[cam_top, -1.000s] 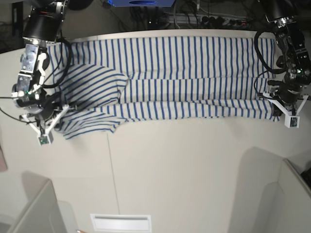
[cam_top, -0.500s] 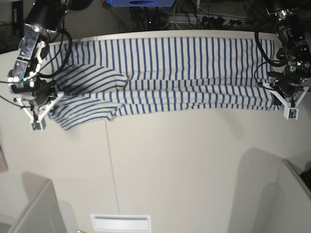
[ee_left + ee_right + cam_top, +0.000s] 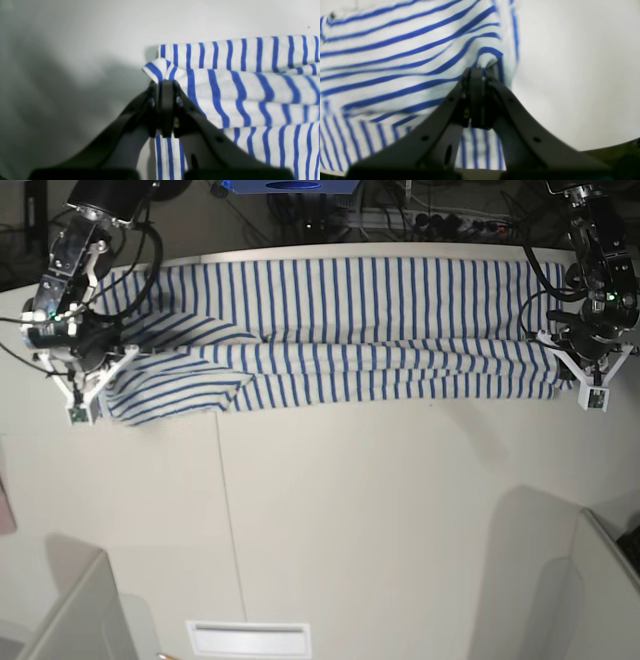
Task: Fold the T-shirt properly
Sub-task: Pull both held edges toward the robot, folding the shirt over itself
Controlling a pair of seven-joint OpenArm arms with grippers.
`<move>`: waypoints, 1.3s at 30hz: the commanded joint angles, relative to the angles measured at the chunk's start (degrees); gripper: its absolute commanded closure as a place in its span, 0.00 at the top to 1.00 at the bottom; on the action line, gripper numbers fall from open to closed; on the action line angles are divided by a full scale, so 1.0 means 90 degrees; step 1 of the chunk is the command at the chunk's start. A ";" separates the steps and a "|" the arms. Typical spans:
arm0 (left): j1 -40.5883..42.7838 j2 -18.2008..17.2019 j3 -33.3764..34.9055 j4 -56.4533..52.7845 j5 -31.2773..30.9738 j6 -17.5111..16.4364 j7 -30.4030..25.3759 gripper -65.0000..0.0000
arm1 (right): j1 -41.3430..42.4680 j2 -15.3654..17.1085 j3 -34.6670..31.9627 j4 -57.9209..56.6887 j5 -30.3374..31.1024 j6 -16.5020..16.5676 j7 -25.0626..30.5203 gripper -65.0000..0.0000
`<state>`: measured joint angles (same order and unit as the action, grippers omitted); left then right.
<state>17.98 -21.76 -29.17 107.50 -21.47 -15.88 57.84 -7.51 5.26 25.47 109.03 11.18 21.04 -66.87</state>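
Observation:
The T-shirt [image 3: 340,330], white with thin blue stripes, lies stretched sideways across the far part of the table, its near edge doubled over the rest. My left gripper [image 3: 572,378] is at the shirt's right end, shut on a folded corner of the cloth [image 3: 160,68]; the black fingers [image 3: 163,83] press together on it. At the shirt's left end my right gripper [image 3: 100,385] is shut on a bunched hem [image 3: 490,53], with its fingers [image 3: 480,72] closed tight. A sleeve [image 3: 175,395] sags by that gripper.
The pale table [image 3: 380,510] stretches toward the near side, with a seam [image 3: 228,520] running down it. Grey panels stand at the near left [image 3: 75,610] and near right [image 3: 590,580]. A white slotted plate [image 3: 248,638] sits at the front edge. Cables [image 3: 440,222] lie behind the table.
Both grippers have carried the shirt's near edge toward the far side of the table, so the folded band lies higher and narrower. Both stayed shut on the cloth.

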 commanded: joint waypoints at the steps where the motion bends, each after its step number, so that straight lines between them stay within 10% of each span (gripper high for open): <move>1: 0.0039 -0.0117 -0.0046 0.0104 0.0008 0.0040 -0.0102 0.00 | -0.0011 0.0066 0.0027 0.0120 -0.0036 -0.0008 0.0099 0.00; 28: 0.0098 -0.0078 0.0755 0.0114 0.1492 0.0040 -0.0112 0.00 | -0.0636 -0.0061 0.0017 0.0129 -0.0046 -0.0047 0.0109 0.00; 31: 0.0254 -0.0117 0.0745 0.0124 0.1443 0.0040 -0.0112 0.00 | -0.0685 -0.0052 0.0017 0.0129 -0.0046 -0.0047 0.0129 0.28; 39: 0.0508 -0.0098 0.0735 0.0612 0.1434 0.0040 -0.0112 0.74 | -0.0734 0.0114 0.0027 0.0413 -0.0046 -0.0047 0.0295 0.37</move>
<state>22.70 -21.74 -22.02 112.07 -9.15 -15.84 57.43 -14.63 5.61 25.52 111.15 10.33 20.53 -65.28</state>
